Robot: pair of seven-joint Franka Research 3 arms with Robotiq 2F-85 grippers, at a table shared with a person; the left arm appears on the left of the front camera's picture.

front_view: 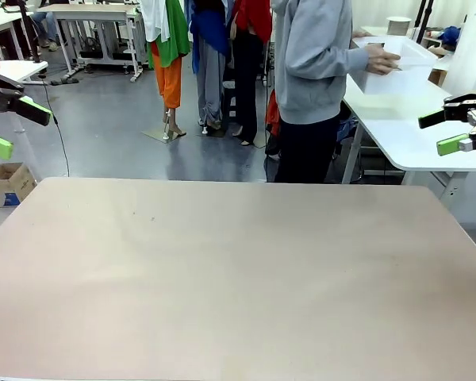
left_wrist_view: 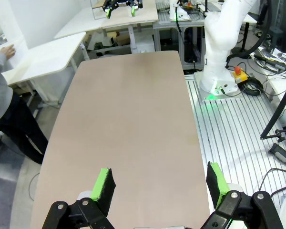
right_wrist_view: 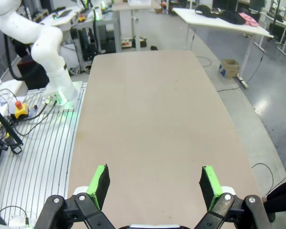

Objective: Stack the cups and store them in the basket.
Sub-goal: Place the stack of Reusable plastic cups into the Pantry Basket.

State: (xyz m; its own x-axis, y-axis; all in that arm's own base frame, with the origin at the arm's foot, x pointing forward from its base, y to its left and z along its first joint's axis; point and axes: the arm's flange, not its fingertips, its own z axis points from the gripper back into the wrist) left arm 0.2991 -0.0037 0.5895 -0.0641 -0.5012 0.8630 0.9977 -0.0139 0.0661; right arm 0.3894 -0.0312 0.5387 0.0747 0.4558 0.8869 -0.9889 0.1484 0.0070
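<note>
- Front view: desk (front_view: 238, 278) bare, beige top. Left tool (front_view: 6, 125) at the left edge, raised, pads spread, grasping nothing. Right tool (front_view: 458, 127) at the right edge, raised, pads spread, nothing between them.
- Front view: person (front_view: 313, 87) at the far side, turned toward a white side table (front_view: 404, 131), hand (front_view: 383, 60) on the basket (front_view: 397, 67), a white bin on that side table, well apart from both tools. A pale cup-like thing (front_view: 398, 25) stands behind the bin; too small to tell.
- Left wrist view: left tool (left_wrist_view: 159, 188) released, looking down the length of the bare desk (left_wrist_view: 133, 119); person's sleeve (left_wrist_view: 0, 95) at the left edge.
- Right wrist view: right tool (right_wrist_view: 152, 183) released, above the desk (right_wrist_view: 152, 109) near its end, nothing between its pads.
- Step in hand, my guess: wait for the person to bring basket and cups over. Do it well: hold both tools high and wide at the sides, keep the middle free, no reaching while the person's hands come in, then approach each cup upright from above.
</note>
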